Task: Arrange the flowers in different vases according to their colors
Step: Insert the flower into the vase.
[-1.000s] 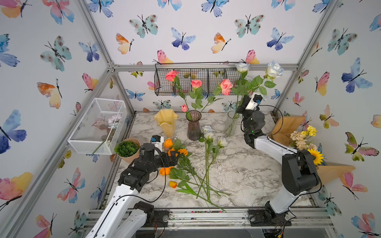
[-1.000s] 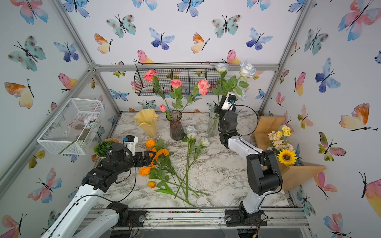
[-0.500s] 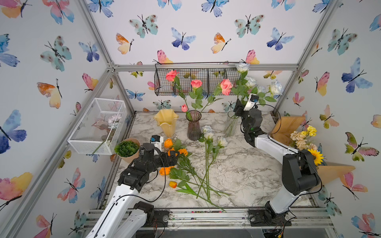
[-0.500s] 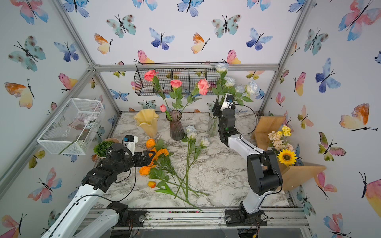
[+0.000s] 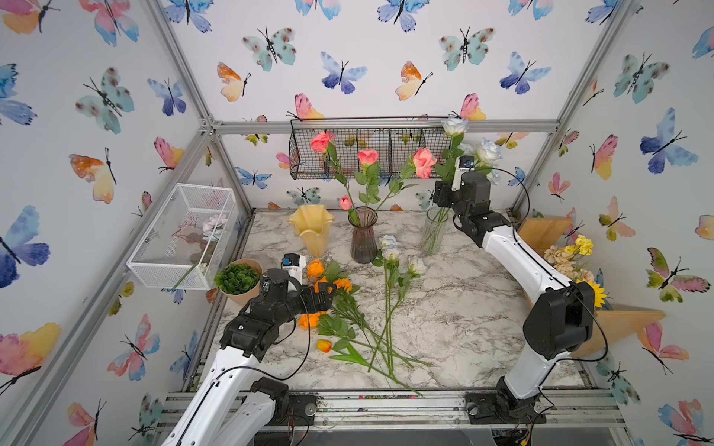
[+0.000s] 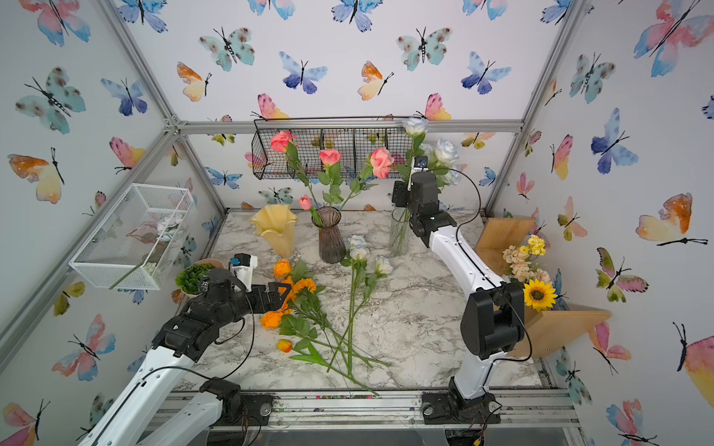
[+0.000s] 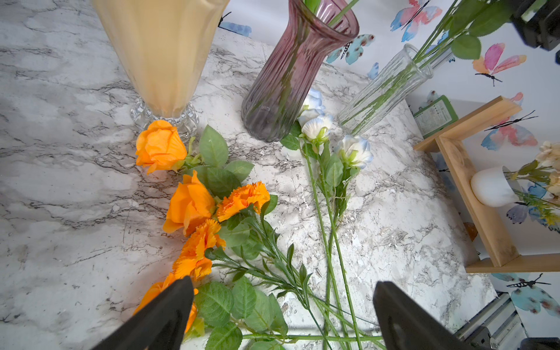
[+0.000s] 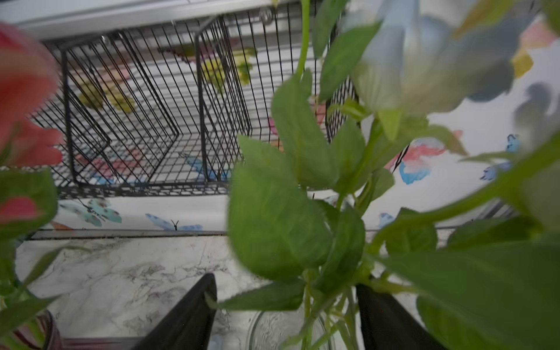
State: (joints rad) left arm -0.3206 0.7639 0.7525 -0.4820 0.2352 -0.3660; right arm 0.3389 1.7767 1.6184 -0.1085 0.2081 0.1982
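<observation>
Left claw [image 7: 283, 285] gapes over orange flowers [image 7: 191, 206]; they look light and floppy-headed, best pinched mid-stem. Right claw [image 8: 285, 283], jaws apart, straddles white-blue roses [image 5: 487, 148] in the clear vase [image 5: 433, 231].

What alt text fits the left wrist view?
The left gripper, black fingers wide apart and empty, faces long-stemmed orange roses and marigolds lying on the white marble tabletop. Behind them stand a creamy yellow vase, a purple ribbed glass vase and a clear glass cylinder vase, the last two holding green stems; white-blue roses lie nearby.
</observation>
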